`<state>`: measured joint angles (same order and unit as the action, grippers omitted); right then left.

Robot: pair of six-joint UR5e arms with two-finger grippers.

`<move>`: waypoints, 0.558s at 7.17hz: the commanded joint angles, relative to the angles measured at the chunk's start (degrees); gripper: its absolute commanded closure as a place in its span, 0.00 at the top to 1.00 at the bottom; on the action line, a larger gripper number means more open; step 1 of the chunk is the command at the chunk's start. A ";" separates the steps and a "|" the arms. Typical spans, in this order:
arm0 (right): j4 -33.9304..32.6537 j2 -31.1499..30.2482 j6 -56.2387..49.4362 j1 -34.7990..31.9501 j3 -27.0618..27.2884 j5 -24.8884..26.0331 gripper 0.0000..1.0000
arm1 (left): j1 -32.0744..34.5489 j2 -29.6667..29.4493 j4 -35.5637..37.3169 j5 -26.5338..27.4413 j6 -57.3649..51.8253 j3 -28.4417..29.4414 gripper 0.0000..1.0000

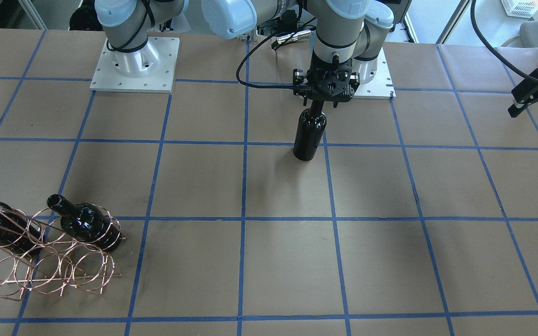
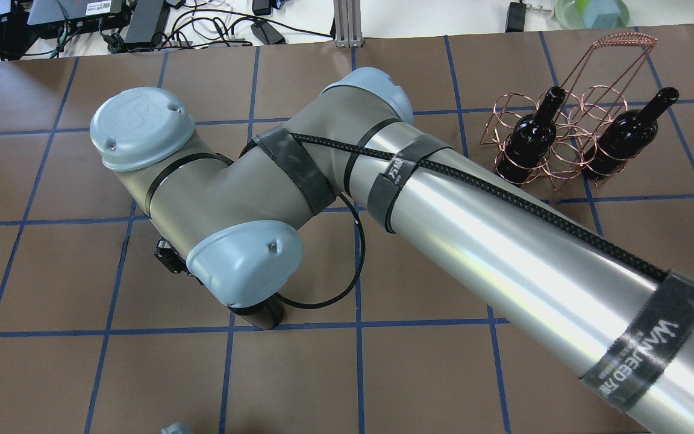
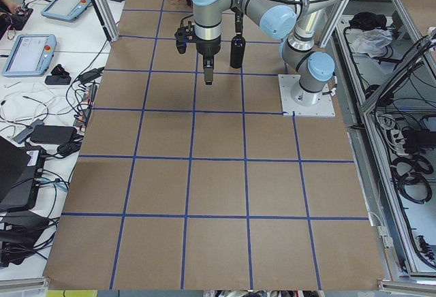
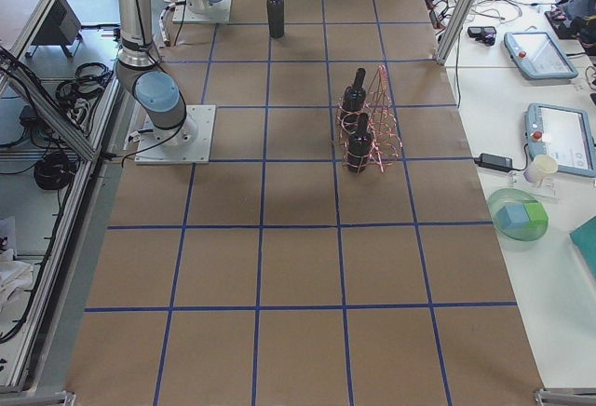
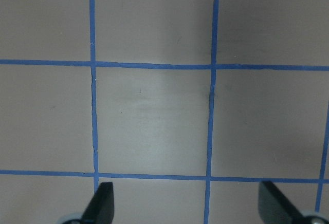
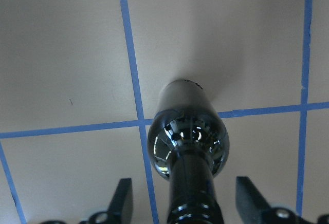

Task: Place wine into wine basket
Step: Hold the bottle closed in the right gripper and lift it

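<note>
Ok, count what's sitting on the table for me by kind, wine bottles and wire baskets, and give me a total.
Wine bottles: 3
Wine basket: 1
Total: 4

1. A dark glass bottle (image 6: 187,142) stands upright on the brown worktop (image 6: 61,54), beside a crossing of blue tape lines (image 6: 130,64).
2. The right gripper (image 6: 186,203) straddles its neck, with the fingers (image 6: 122,198) clear on both sides.
</note>
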<state>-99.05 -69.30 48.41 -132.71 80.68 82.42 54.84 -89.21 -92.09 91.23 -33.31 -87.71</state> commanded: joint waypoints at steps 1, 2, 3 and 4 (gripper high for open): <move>0.00 0.04 -0.16 0.00 0.00 0.02 0.00 | 0.00 0.00 -0.02 0.00 0.00 0.00 1.00; 0.00 0.04 -0.59 0.00 0.00 0.02 0.00 | 0.00 0.00 0.07 -0.09 0.00 0.00 1.00; 0.00 0.04 -0.77 0.00 0.00 0.02 0.00 | 0.00 0.00 0.07 -0.09 0.00 0.00 1.00; 0.00 -0.31 -1.04 0.26 -0.09 -0.06 0.00 | 0.00 0.00 0.07 -0.09 0.00 0.00 1.00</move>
<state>-99.04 -69.32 47.69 -132.66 80.68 82.43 54.84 -89.21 -92.03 91.15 -33.31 -87.72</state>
